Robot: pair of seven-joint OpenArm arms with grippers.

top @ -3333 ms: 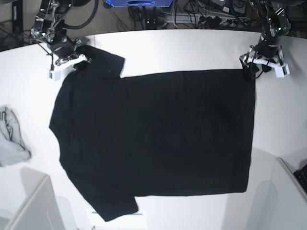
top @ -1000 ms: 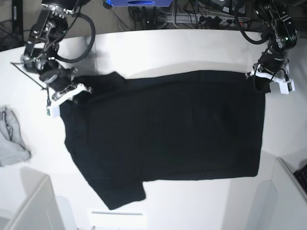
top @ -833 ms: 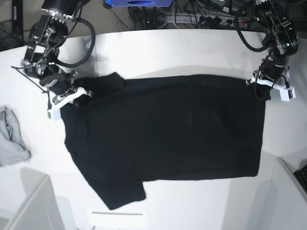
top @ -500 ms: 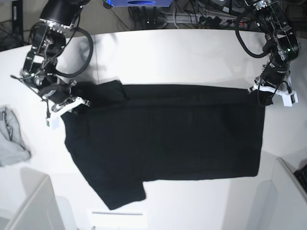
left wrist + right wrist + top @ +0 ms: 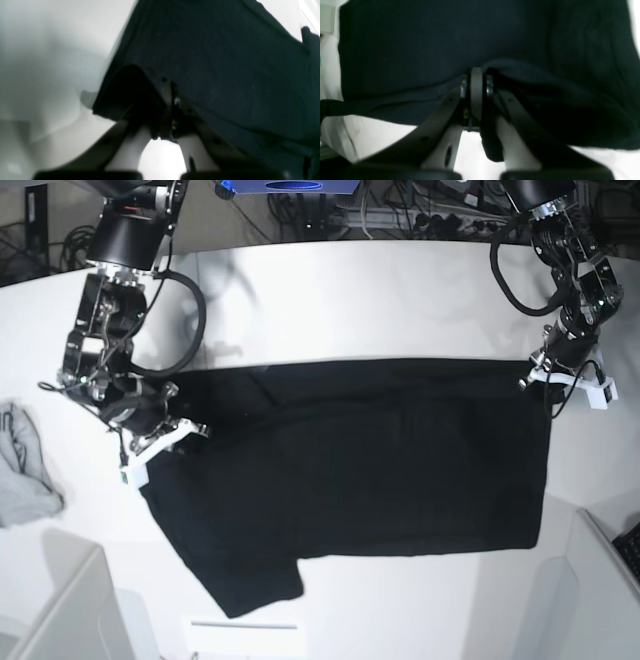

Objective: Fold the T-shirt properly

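T-shirt: 1, black, spread on white table, far edge lifted | grey cloth: 1, table's edge | left gripper: clamped on shoulder edge, arm reaching down | right gripper: clamped on hem corner, arm bent down

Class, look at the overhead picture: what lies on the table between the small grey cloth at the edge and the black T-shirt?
Only bare white table separates the grey cloth from the T-shirt; the base view shows it.
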